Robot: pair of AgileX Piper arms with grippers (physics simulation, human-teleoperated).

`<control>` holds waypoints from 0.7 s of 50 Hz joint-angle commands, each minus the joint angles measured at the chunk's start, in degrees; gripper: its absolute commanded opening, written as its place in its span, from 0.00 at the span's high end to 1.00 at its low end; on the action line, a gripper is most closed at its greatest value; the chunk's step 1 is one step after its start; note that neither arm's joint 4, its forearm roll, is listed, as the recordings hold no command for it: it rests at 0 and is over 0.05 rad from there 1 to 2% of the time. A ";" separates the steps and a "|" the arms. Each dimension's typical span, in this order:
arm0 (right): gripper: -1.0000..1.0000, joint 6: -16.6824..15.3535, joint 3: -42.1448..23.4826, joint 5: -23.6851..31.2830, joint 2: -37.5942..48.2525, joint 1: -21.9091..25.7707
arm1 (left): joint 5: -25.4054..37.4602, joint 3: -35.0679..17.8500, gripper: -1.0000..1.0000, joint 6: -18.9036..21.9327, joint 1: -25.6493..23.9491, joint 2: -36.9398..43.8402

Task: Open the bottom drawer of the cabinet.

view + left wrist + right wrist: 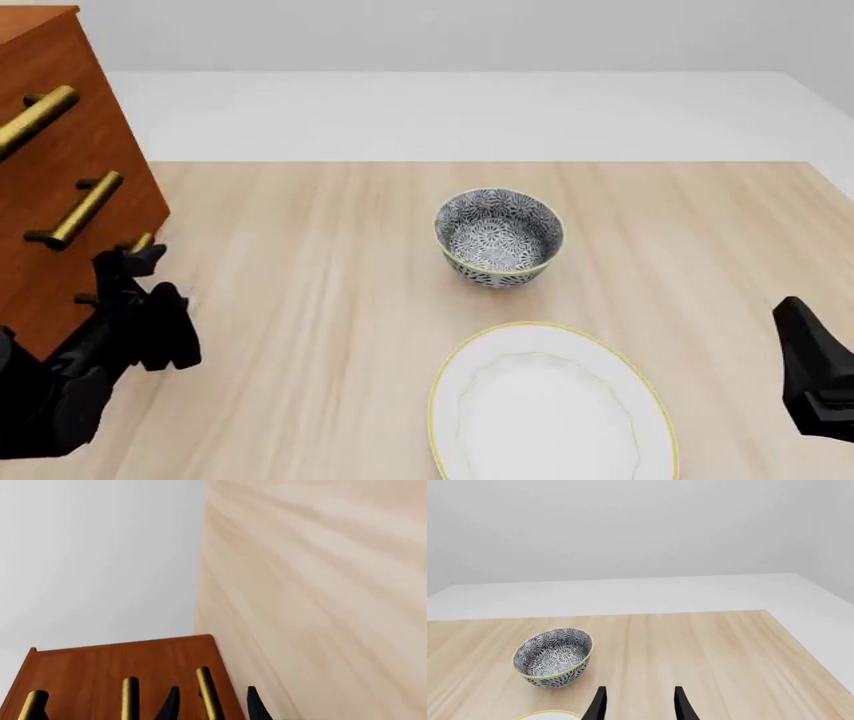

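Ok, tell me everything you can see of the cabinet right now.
The cabinet is a large reddish-brown chest of polished-looking wood, standing upright at the table's far left, partly cut off by the front view. Three brass bar handles show on its front; the lowest is mostly hidden. The left gripper sits at that lowest handle, fingers either side of the bar in the left wrist view. All drawers look closed.

Pale wooden table [334, 300], plain grey-white surroundings.
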 commanded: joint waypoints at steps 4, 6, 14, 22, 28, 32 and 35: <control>0.00 -0.01 0.00 0.00 -0.01 0.00 | -0.07 -1.00 0.00 0.25 1.32 2.37; 0.00 0.00 0.00 0.01 -0.01 0.00 | -0.06 -1.16 0.00 0.19 1.56 2.64; 0.00 -0.01 0.00 -0.01 0.01 0.00 | -0.12 -2.03 0.00 0.14 2.21 4.67; 0.00 0.00 0.00 0.01 -0.02 0.00 | -0.05 -2.65 0.00 -0.45 3.12 5.26; 0.00 -0.01 0.00 0.00 -0.01 0.00 | -0.05 -2.96 0.00 -0.72 3.54 5.63; 0.00 0.01 0.00 0.01 -0.01 0.00 | -0.14 -3.08 0.00 -0.32 3.43 6.01; 0.00 0.02 0.00 0.00 0.00 0.00 | -0.11 -3.21 0.00 -1.02 3.65 6.14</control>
